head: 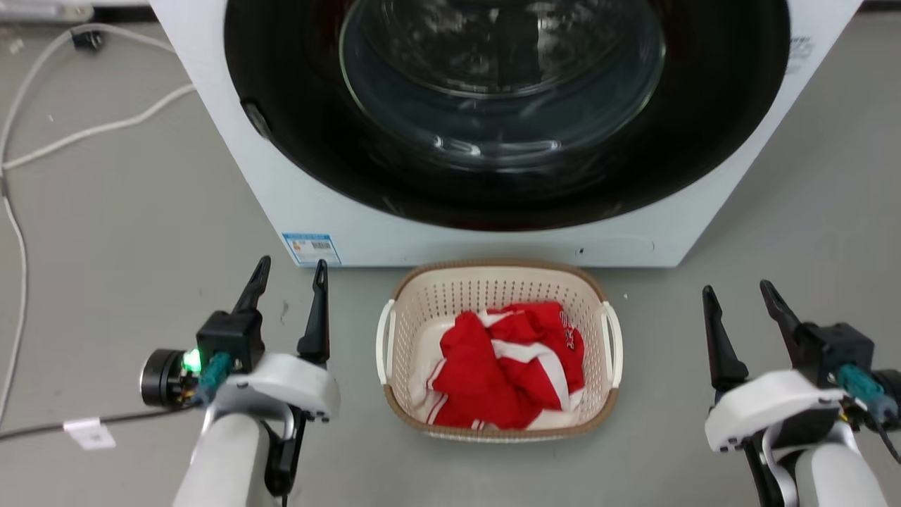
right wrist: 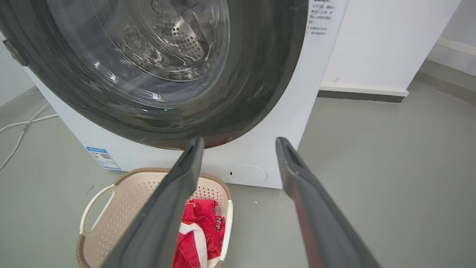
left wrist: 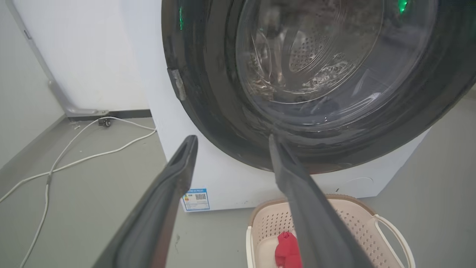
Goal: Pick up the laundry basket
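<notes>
While the laundry basket (head: 486, 290) stands upright on the grey floor (head: 105, 296), its far rim sits just beside the bottom of the white washing machine (head: 394, 229), under the machine's round dark glass door (head: 503, 84). A crumpled red and white garment (head: 507, 366) lies inside the basket, filling most of its bottom. One white handle (head: 385, 341) shows on the basket's left side and another on its right.

To the left of the basket, the left gripper (head: 293, 263) hovers with its two dark fingers spread and nothing between them; it is near the basket's left handle but apart from it. To the right of the basket, the right gripper (head: 735, 286) hovers with its fingers likewise spread and empty, farther from the basket than the left one. Both sets of fingers point toward the washing machine.

Left of the basket, beyond the left gripper, pale cables (head: 105, 128) trail across the floor. A small blue label (head: 311, 248) is stuck on the machine's lower front, up and left of the basket.
</notes>
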